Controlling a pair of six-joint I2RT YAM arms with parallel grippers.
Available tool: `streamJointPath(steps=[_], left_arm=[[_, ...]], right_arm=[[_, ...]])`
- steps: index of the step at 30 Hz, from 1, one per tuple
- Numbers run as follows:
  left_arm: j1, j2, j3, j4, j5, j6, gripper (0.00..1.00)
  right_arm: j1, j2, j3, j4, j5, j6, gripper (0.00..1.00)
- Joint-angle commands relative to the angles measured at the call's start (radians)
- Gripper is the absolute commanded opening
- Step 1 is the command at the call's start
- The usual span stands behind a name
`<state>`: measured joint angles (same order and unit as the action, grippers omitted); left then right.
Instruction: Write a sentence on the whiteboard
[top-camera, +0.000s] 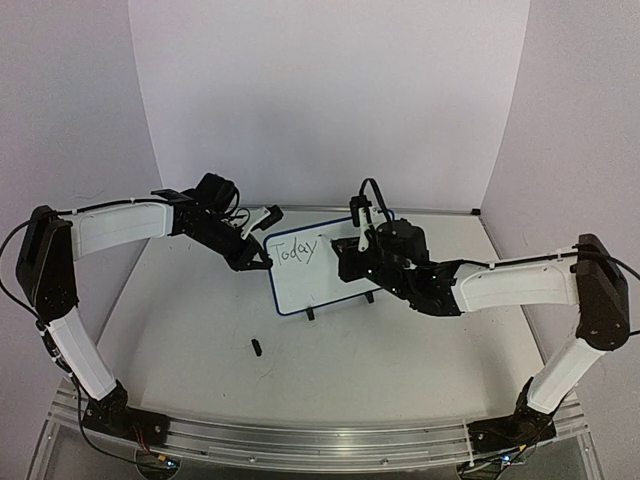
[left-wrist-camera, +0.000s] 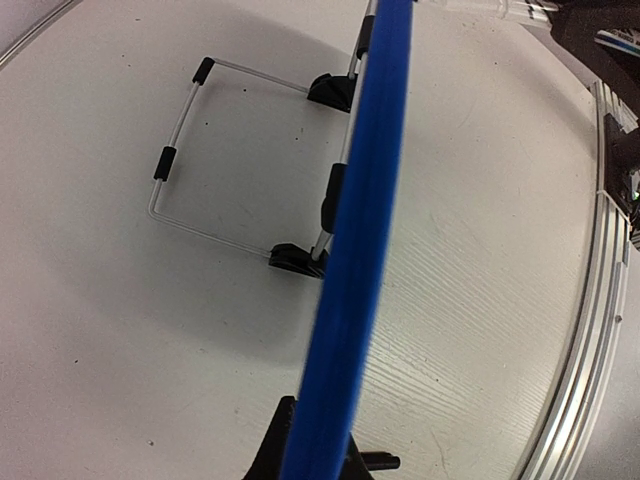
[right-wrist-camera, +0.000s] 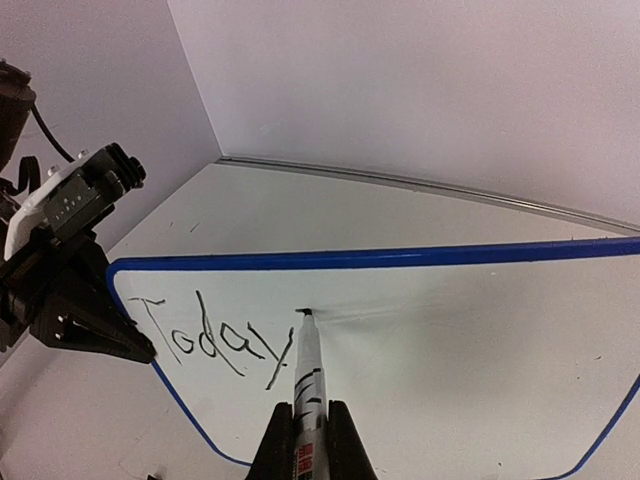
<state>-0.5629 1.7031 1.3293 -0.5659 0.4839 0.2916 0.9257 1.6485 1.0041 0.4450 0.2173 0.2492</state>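
The whiteboard (top-camera: 325, 282) stands upright on the table, white with a blue rim. Of the sentence (top-camera: 296, 250), the black handwritten word "Today" (right-wrist-camera: 215, 345) shows at the board's upper left. My right gripper (right-wrist-camera: 308, 412) is shut on a marker (right-wrist-camera: 308, 375), whose black tip touches the board just right of the "y", beside a small fresh mark. From the top view, the right gripper (top-camera: 345, 258) sits in front of the board's face. My left gripper (top-camera: 262, 262) is shut on the board's left edge; its wrist view shows the blue rim (left-wrist-camera: 360, 250) between its jaws.
A small black marker cap (top-camera: 257, 348) lies on the table in front of the board. Behind the board stand its wire stand (left-wrist-camera: 185, 140) and black clip feet (left-wrist-camera: 297, 260). The backdrop walls close off the rear and sides; an aluminium rail (top-camera: 320, 440) runs along the near edge.
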Motion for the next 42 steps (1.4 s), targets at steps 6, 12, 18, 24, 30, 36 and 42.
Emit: streamJointPath(steps=[6, 12, 18, 24, 30, 36, 42], left_arm=[[-0.012, 0.035, 0.016, -0.038, -0.064, 0.028, 0.00], [-0.014, 0.036, 0.016, -0.039, -0.066, 0.028, 0.00], [-0.014, 0.035, 0.016, -0.040, -0.066, 0.029, 0.00], [-0.014, 0.033, 0.016, -0.039, -0.066, 0.029, 0.00], [-0.016, 0.034, 0.015, -0.040, -0.067, 0.029, 0.00], [-0.017, 0.036, 0.015, -0.041, -0.070, 0.030, 0.00], [-0.018, 0.035, 0.016, -0.042, -0.070, 0.031, 0.00]], right_arm=[[-0.006, -0.009, -0.006, -0.012, 0.032, 0.024, 0.00], [-0.006, -0.023, -0.017, -0.013, 0.015, 0.027, 0.00], [-0.006, -0.054, -0.036, 0.007, -0.047, 0.014, 0.00], [-0.006, -0.107, -0.081, 0.021, -0.022, 0.027, 0.00], [-0.010, -0.086, -0.075, 0.004, 0.016, 0.027, 0.00], [-0.016, -0.048, -0.047, 0.004, 0.023, 0.020, 0.00], [-0.020, -0.026, -0.024, 0.007, 0.031, 0.008, 0.00]])
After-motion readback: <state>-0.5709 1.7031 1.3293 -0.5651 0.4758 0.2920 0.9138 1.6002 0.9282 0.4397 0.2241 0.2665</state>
